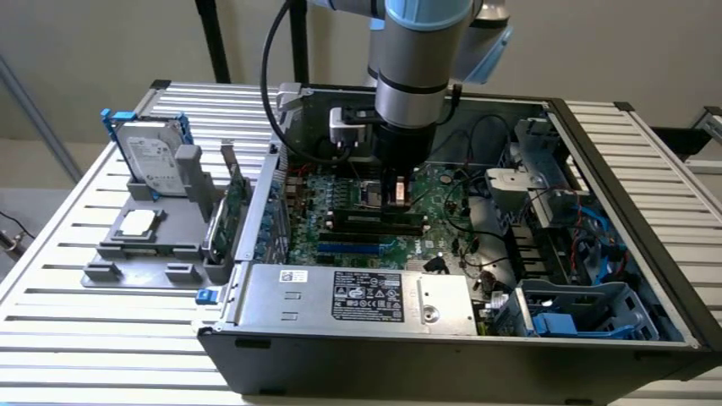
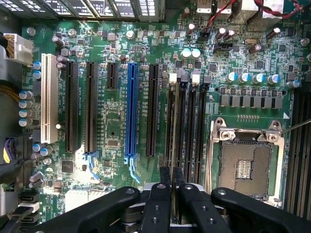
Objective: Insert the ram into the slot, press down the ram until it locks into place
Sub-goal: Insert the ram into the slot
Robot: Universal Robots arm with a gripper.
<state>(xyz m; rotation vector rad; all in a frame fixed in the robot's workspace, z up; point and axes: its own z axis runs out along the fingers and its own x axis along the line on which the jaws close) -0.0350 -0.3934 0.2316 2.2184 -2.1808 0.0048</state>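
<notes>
Ram [image 1: 374, 218] upright in slot [image 1: 335, 225] | gripper [image 2: 171, 175] closed, directly above

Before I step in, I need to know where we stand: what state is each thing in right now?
the ram: standing in the slot; locked or not, cannot tell.
the slot: holds the ram.
gripper: fingers shut, down over the ram.
blue slot: empty.
processor socket: bare, nothing fitted.
case: side open.
</notes>
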